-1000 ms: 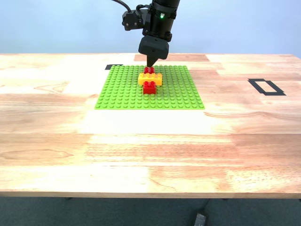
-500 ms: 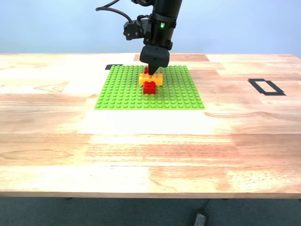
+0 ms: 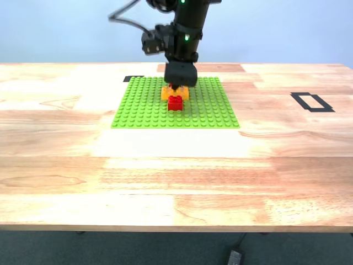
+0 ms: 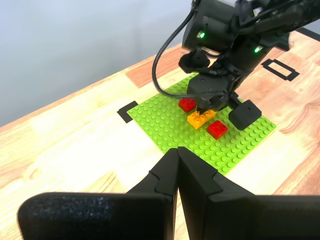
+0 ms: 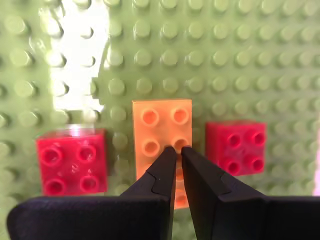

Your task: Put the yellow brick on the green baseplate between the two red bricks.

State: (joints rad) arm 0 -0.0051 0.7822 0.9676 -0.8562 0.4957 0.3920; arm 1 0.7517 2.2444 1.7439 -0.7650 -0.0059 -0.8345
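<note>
Second gripper [image 5: 177, 150] clenched, tips down on yellow brick [image 5: 161, 131] between the two red bricks [image 5: 72, 161] on green baseplate [image 3: 143, 105]; first gripper [image 4: 177, 151] clenched too, well off to the side

Yellow brick [image 5: 161, 132] on green baseplate [image 5: 240, 60] between two red bricks [image 5: 72, 161], nearly closed fingers [image 5: 162, 170] above it

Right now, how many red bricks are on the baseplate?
2. First red brick and second red brick sit on the green baseplate, flanking the yellow brick. None seems hidden.
</note>
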